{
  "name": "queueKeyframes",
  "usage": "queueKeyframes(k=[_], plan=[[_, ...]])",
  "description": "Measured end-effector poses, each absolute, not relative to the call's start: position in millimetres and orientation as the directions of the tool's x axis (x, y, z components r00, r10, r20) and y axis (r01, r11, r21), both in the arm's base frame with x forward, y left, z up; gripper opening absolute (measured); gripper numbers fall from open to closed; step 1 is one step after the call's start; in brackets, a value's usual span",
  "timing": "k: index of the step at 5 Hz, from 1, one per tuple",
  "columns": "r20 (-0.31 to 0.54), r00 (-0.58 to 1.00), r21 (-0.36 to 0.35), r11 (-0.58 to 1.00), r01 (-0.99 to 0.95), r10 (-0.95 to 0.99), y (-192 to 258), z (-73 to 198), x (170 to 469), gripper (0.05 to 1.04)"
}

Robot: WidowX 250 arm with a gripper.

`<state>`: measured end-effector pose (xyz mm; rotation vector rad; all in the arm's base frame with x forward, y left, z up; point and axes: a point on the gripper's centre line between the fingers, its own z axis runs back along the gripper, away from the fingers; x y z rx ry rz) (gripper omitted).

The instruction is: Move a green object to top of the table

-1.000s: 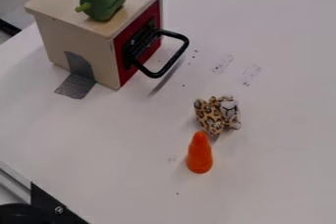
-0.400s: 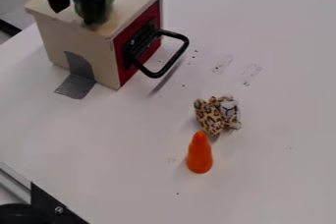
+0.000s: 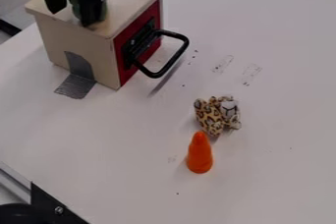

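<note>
- claw (image 3: 72, 17) is wide, fingers apart, over the top of the wooden box
- green pepper (image 3: 77, 4) is on that box top near its front corner, partly hidden behind one finger
- wooden box (image 3: 75, 51) sits by the desk's (image 3: 263, 169) far left edge, black handle (image 3: 175, 61) sticking out
- leopard-print plush (image 3: 209, 116) further in on the desk, orange cone (image 3: 199, 155) just beside it

No lettering or numbers can be read.
</note>
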<state>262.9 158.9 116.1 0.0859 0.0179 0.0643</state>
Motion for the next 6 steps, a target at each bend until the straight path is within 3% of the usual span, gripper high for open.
queueKeyframes(k=[1, 3, 4, 5, 6], plan=[[-0.023, 0.998, 0.089, 0.994, -0.056, 0.058, 157.4, 114.5, 263.0, 0.959], [-0.025, 0.997, 0.085, 0.994, -0.064, 0.067, 155.9, 112.7, 262.3, 0.367], [-0.030, 0.997, 0.082, 0.995, -0.064, 0.067, 154.7, 111.9, 262.0, 0.160], [-0.038, 0.997, 0.073, 0.995, -0.067, 0.069, 153.5, 111.8, 260.6, 0.097], [-0.024, 0.997, 0.047, 0.996, -0.071, 0.072, 150.1, 118.4, 265.2, 0.096]])
